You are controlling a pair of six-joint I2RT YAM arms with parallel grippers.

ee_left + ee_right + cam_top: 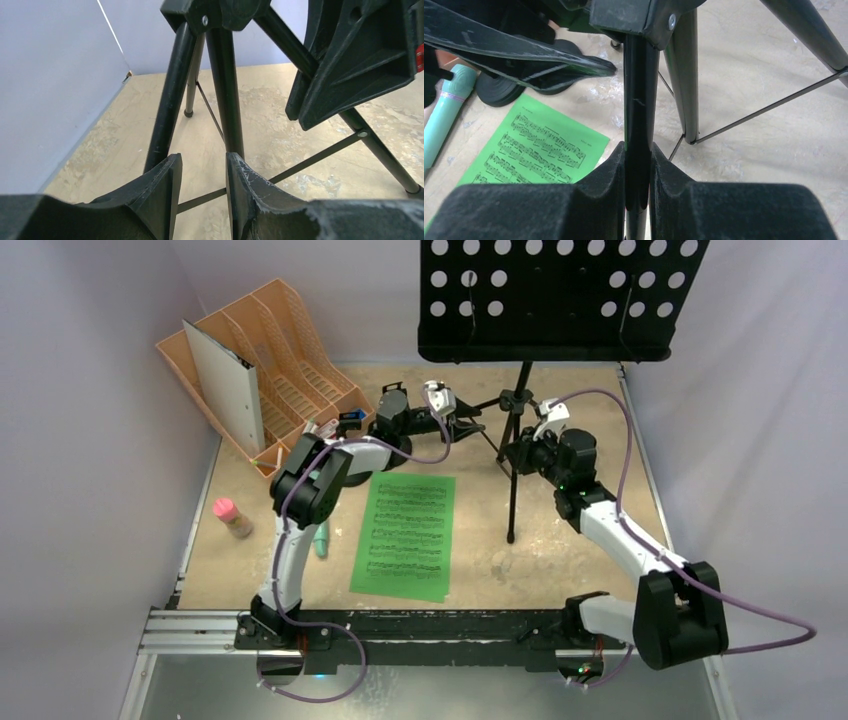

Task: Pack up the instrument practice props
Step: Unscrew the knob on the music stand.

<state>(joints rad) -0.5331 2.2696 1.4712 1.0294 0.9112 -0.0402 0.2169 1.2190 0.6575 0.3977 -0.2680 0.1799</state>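
Note:
The black tripod (514, 430) stands at the back centre, its perforated music desk (560, 300) high above. My right gripper (520, 452) is shut on one tripod tube (638, 115) just below the hub. My left gripper (476, 428) is open beside the tripod legs (225, 100), jaws a little apart with nothing between them. A green sheet-music page (405, 535) lies flat in the middle. The teal microphone (321, 540) lies half under my left arm; a pink-lidded jar stands at the left. Two round black bases (498, 91) of the clip poles sit behind the sheet.
An orange slotted file rack (290, 360) with a grey binder (225, 385) stands at the back left. White walls close in on the left, back and right. The tripod's thin cross braces (310, 160) run low over the table between its legs.

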